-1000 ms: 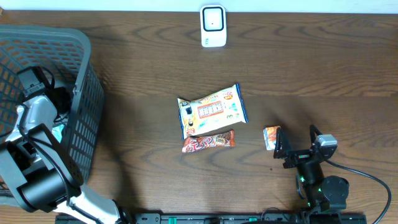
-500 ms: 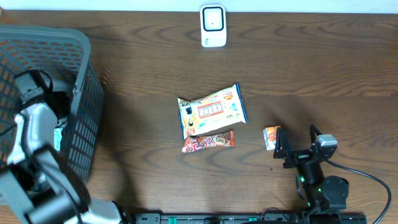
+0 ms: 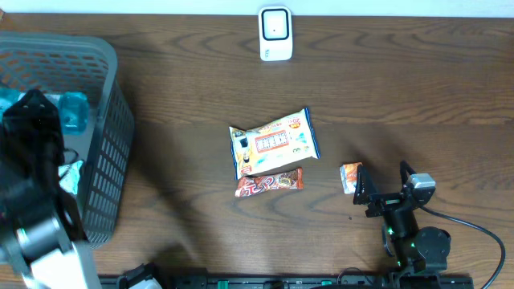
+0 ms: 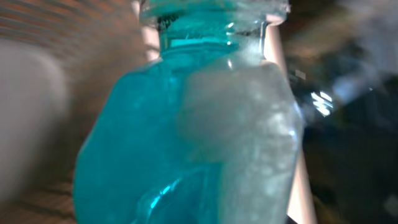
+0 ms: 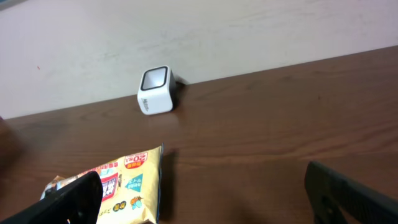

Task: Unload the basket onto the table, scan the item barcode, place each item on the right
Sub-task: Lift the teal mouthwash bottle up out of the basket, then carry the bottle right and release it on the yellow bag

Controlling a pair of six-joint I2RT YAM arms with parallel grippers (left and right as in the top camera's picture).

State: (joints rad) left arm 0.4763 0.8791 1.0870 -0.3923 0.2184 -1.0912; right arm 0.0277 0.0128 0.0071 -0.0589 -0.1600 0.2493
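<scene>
Right, overhead barely glimpses the teal bottle [image 3: 74, 108] over the basket [image 3: 112, 160]; left wrist view fills with it, left gripper [image 3: 55, 112] clamped on, right gripper [image 3: 383, 183] spread wide.

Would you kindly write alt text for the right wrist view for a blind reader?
A white cube-shaped barcode scanner stands at the far edge of a brown wooden table. A yellow snack packet lies lower left; the right gripper is open.

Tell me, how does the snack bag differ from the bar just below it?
The bag is far bigger and broader; the bar is slim. The bag is pale yellow with blue ends; the bar is red-orange. Both lie flat on the table, slanted alike.
</scene>
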